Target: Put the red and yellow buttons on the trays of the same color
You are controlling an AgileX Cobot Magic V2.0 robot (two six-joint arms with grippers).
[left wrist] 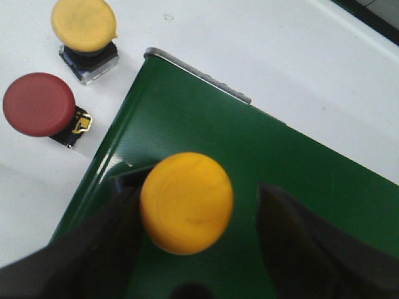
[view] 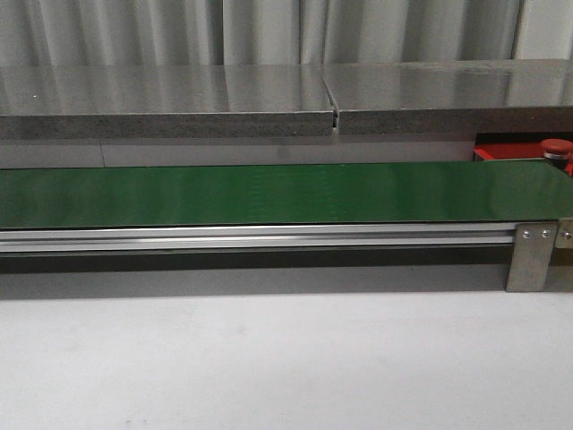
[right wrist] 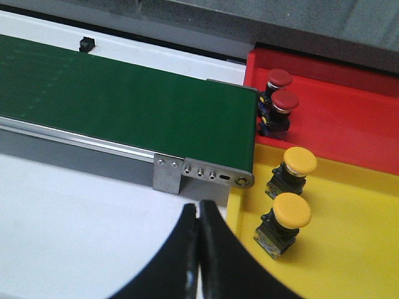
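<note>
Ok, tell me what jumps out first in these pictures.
The yellow button sits between the left tool's fingers over the green belt. At the belt's far end, the red tray and yellow tray each hold two matching buttons, near the shut right tool.

Yellow button (left wrist: 186, 202) over green belt (left wrist: 299, 180)

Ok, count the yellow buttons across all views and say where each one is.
4. Two yellow buttons stand in the yellow tray. One sits on the white table beside a red button. One is between the left gripper fingers, over the green belt. Others may be hidden.
</note>
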